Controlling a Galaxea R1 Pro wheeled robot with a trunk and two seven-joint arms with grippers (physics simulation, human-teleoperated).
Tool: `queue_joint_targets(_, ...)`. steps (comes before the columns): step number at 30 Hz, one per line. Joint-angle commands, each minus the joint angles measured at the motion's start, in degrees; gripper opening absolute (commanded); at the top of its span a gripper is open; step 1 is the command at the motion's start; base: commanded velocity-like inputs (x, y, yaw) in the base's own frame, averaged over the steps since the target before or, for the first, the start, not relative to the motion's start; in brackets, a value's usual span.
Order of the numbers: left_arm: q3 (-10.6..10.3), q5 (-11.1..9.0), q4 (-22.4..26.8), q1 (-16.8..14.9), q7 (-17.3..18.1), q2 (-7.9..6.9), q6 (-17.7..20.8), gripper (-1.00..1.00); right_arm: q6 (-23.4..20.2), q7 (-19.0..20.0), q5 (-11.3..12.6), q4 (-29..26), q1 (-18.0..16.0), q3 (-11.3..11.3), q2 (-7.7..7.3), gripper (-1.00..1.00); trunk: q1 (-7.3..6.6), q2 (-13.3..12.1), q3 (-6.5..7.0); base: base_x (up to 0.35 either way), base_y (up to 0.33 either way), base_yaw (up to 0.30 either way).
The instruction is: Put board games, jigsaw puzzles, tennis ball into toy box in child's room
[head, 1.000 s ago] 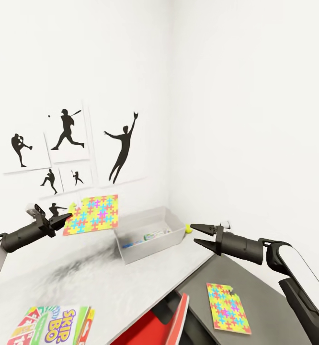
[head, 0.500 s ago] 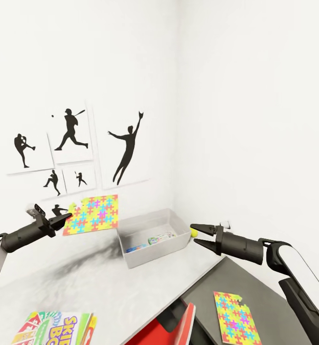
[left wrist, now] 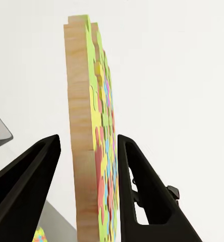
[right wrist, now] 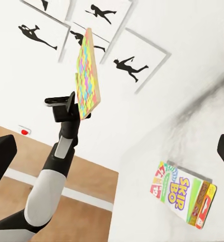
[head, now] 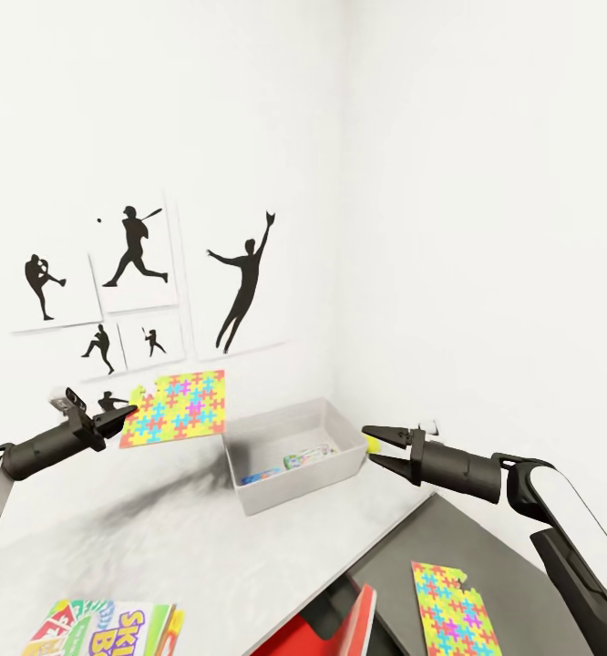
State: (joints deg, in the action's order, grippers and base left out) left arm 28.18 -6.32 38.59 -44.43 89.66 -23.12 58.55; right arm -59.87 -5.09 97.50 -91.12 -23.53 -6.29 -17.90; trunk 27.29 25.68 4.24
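One thin, stiff, wood-backed multicoloured jigsaw board [head: 177, 407] hangs edge-pinched in the left gripper [head: 126, 418] jaws, beside the light-grey toy box [head: 296, 453] on the tabletop [head: 203, 556]. It looks light and rigid; the edge hold suits it. Right gripper [head: 374, 444] jaws wide open, empty.

In my black left gripper [head: 128, 415], a thin board [head: 177, 407] of pink, yellow, green, blue and orange interlocking pieces, plain wood-toned along its edge; a light-grey shallow bin [head: 296, 453] sits beyond.
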Motion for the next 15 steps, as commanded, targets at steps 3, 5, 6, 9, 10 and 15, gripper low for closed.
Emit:
queue_joint_targets(3,0.0,0.1,0.0,0.0,0.3,0.0,0.6,-1.0,-0.1,-0.5,0.6,0.0,0.0,0.0,-0.04,1.0,0.02,0.0,-0.02,0.023,0.0,0.11)
queue_joint_targets(5,0.0,0.1,0.0,0.0,0.3,0.0,0.6,-1.0,0.0,-0.6,0.6,0.0,0.0,0.0,-0.04,1.0,0.02,0.0,-0.02,0.009,0.0,0.061)
queue_joint_targets(6,0.0,0.1,0.0,0.0,0.3,0.0,0.6,-1.0,0.0,-0.6,0.6,0.0,0.0,0.0,-0.03,1.0,0.02,0.0,-0.02,0.005,0.0,0.03)
queue_joint_targets(9,0.0,0.1,0.0,0.0,0.3,0.0,0.6,-1.0,-0.1,-0.5,0.6,0.0,0.0,0.0,-0.09,1.0,0.02,0.0,-0.02,0.001,0.0,0.004)
queue_joint_targets(10,0.0,0.1,0.0,0.0,0.2,0.04,0.6,-1.0,-0.1,-0.5,0.6,0.0,0.0,0.0,-0.07,1.0,0.02,0.0,-0.02,0.0,0.0,0.002)
queue_joint_targets(15,0.0,0.1,0.0,0.0,0.2,0.42,0.6,-1.0,-0.1,-0.6,0.6,0.0,0.0,0.0,-0.08,1.0,0.02,0.0,-0.02,0.0,0.0,0.0)
